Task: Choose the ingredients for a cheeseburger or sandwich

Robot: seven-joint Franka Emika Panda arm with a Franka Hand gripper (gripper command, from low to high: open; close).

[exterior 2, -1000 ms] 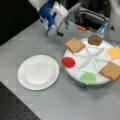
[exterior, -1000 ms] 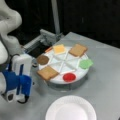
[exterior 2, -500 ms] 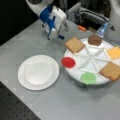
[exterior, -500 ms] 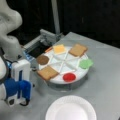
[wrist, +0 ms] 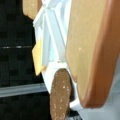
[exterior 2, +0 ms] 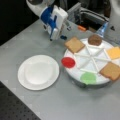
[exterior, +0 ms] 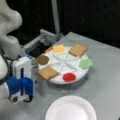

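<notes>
Six toy pieces sit undisturbed in the white divided round tray; white paper plate bare; blue-white gripper, jaw state indiscernible, hovers beside nearest tan bread square, best approached squarely.

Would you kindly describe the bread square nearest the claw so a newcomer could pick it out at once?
Start at the round white divided tray on the grey table. In a front view, the bread square lies in the tray's upper-left compartment, closest to the blue-and-white claw. The dark round patty sits to its right and the red disc below it; the second bread square lies across the tray.
</notes>
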